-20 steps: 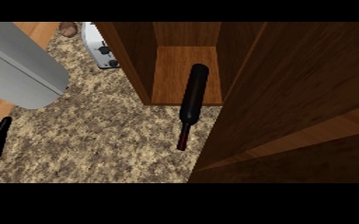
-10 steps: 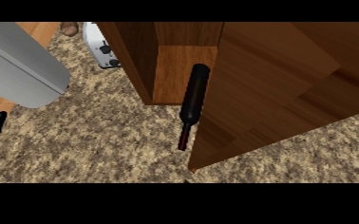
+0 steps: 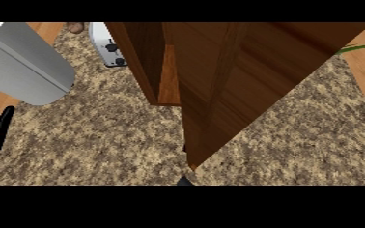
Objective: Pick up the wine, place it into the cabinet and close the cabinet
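Wooden surfaces fill most of the head view: a cabinet [image 3: 146, 63] is seen standing on a speckled stone counter [image 3: 92, 140], and its door [image 3: 242, 82] is swung across the opening, so that only a narrow strip of the lighter inner floor is left showing between the cabinet's left wall and the door's edge. The door's lower corner is seen low in the view, just above a small dark shape [image 3: 185, 181] at the bottom edge; what that shape is cannot be told. Only a small dark sliver of the wine's neck is seen, at the door's left edge; the place inside the cabinet is covered by the door, so where the rest of the bottle lies cannot be told from this view. A broad grey object [image 3: 32, 65] is shown at the upper left, standing on the counter. Below it, at the far left edge, a thin black sliver of the left hand [image 3: 6, 125] is visible; whether it is open or closed, and whether anything is held, cannot be told. The right hand is not shown at all. A white toaster [image 3: 107, 46] with dark knobs is seen just beside the cabinet's left wall, near the top. A green leaf tip [image 3: 351, 49] is visible at the right edge.
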`<action>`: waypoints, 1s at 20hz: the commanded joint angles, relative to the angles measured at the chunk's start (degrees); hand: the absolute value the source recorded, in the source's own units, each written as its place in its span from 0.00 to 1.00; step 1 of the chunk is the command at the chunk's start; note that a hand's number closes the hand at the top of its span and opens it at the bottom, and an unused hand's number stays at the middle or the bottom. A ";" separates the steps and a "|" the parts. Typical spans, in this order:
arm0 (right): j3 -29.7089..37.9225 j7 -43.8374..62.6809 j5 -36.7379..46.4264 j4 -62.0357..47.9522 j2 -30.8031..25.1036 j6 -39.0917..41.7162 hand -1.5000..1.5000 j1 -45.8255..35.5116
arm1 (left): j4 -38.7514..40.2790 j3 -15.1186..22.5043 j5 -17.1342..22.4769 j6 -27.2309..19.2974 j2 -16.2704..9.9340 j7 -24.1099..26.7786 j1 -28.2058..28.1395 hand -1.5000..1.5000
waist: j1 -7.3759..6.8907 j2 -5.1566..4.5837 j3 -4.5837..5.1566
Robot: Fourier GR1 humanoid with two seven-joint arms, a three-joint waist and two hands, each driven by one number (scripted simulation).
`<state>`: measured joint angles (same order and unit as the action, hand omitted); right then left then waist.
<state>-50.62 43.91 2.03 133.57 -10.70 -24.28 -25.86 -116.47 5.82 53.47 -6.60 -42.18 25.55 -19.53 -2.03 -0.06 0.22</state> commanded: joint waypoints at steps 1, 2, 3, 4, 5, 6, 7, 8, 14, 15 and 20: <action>4.43 0.26 -3.92 -11.16 10.17 -3.24 1.00 -12.48 | -1.70 0.02 0.54 -0.53 0.22 -1.68 0.55 0.00 | -1.07 -0.21 0.00; 3.30 -0.97 -3.96 -13.86 10.19 -4.37 1.00 -14.32 | -2.57 1.39 -0.40 -1.89 1.12 -1.70 0.28 0.00 | -1.30 -0.17 0.00; 5.92 -0.36 -6.07 -13.47 10.21 -4.09 1.00 -17.34 | -0.23 1.47 -0.77 -0.23 1.30 -1.12 1.17 0.00 | -0.87 -0.25 0.03; 7.50 -1.48 -7.30 -16.58 10.29 -5.10 1.00 -19.99 | -2.22 -0.20 0.37 -1.57 0.51 -2.56 1.30 0.00 | -1.19 -0.21 -0.04; 6.85 -1.08 -8.22 -18.13 10.38 -7.69 1.00 -23.50 | -0.39 1.76 -1.94 -2.22 2.26 -1.29 1.57 0.00 | -0.56 -0.08 -0.02; 11.19 -3.09 -11.35 -22.53 10.45 -4.87 1.00 -25.45 | -0.35 0.16 -0.43 -1.68 1.66 -2.47 2.31 0.00 | -0.54 -0.31 -0.09; 13.24 -2.47 -11.28 -24.90 10.50 -5.12 1.00 -28.66 | -1.73 -0.37 -0.23 -1.94 1.32 -3.10 1.06 0.00 | -0.60 -0.13 -0.10; 11.60 -6.43 -12.28 -29.81 10.54 -6.40 1.00 -30.29 | 0.72 -0.90 0.11 -0.28 1.64 -2.47 2.18 0.00 | -0.87 -0.32 -0.07; 18.85 -8.27 -12.86 -43.64 10.66 -4.06 1.00 -44.83 | -0.43 -0.10 -1.94 -1.83 3.64 -2.90 1.43 0.00 | -0.10 -0.02 -0.11; 19.93 -11.58 -11.71 -47.98 10.24 -0.12 1.00 -43.46 | -0.64 -0.13 -1.52 -1.64 3.53 -3.43 2.64 0.00 | 0.10 -0.29 -0.13; 24.87 -18.45 -13.32 -55.50 8.76 4.04 1.00 -42.07 | 1.27 -0.52 -4.13 -2.98 5.37 -3.82 4.45 0.00 | 1.06 -0.21 -0.21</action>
<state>-30.53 30.23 -10.18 84.23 -0.54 -25.12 -67.93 -115.02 5.13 51.01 -8.15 -37.98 22.33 -16.06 -1.60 -0.23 0.10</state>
